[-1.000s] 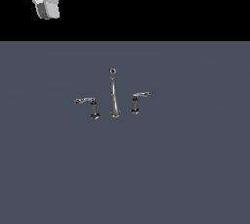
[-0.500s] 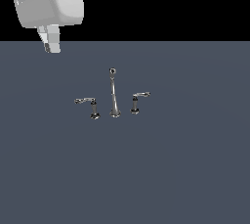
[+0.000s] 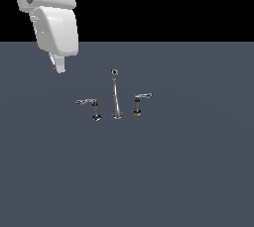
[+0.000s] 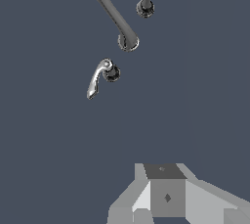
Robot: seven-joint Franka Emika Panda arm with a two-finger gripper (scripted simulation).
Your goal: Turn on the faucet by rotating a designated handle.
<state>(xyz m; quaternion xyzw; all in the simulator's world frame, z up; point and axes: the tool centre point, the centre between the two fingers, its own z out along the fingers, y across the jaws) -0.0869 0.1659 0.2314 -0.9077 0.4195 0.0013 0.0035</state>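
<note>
Chrome handle clear of pincer, spout cropped, jaws indistinct

The faucet looks like polished chrome metal, glossy and smooth, with bright highlights along its thin spout and darker reflections at the round tip. The handle, the piece lying nearest the hand in the wrist view, has the same mirror-like chrome finish on its curved lever, above a dull, dark round base. The smaller handle, farthest from the hand, is equally shiny chrome. The tabletop is a flat, matt slate-grey surface, smooth and without grain or gloss. The hand looks like smooth, matt plastic or painted casing, white and pale grey, with soft shading rather than sharp reflections.
</note>
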